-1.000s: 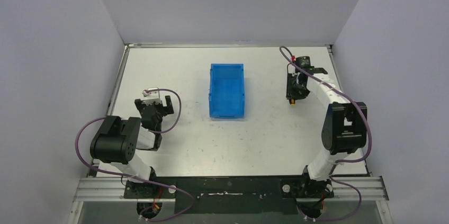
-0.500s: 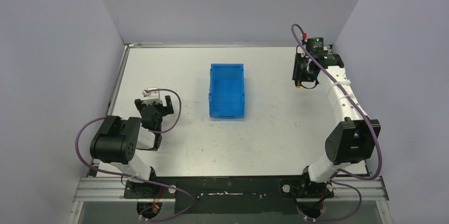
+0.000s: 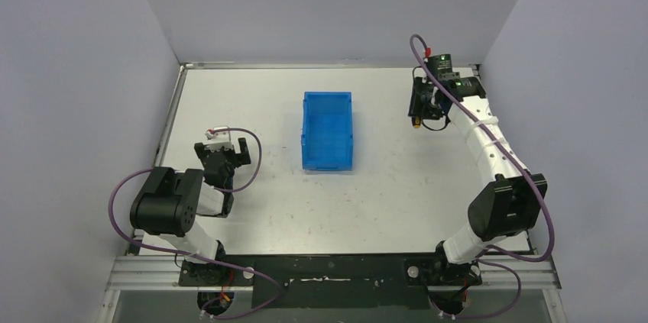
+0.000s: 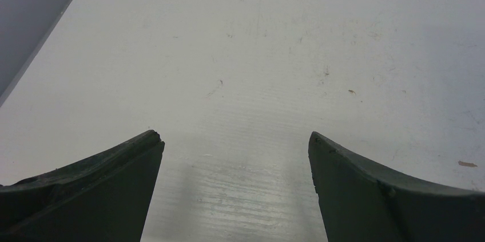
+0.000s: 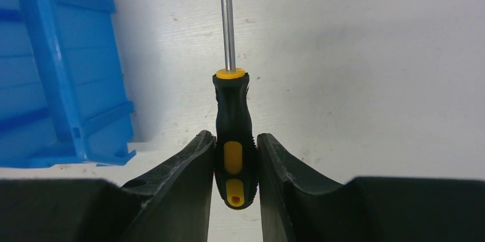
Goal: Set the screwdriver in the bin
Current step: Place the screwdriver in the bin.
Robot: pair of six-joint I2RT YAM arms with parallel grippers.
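The white bench point(image 3: 367, 201) carries the blue bin point(image 3: 306, 132) midway between its left and right edges, nearer the far edge. The left tool point(image 4: 233, 139) hangs spread wide by the left edge, gripping nothing. Near the far right corner, the right tool point(image 5: 235, 139) is clenched on the screwdriver point(image 5: 233, 110) by its handle, shaft pointing away, well apart from the bin.

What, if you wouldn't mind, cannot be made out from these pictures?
Tip of the screwdriver: right wrist view, past the top edge.
Most of the bin: right wrist view, past the left edge.
The screwdriver, top view: tiny, mostly under the right gripper.
Body of the left gripper: left wrist view, below the bottom edge.
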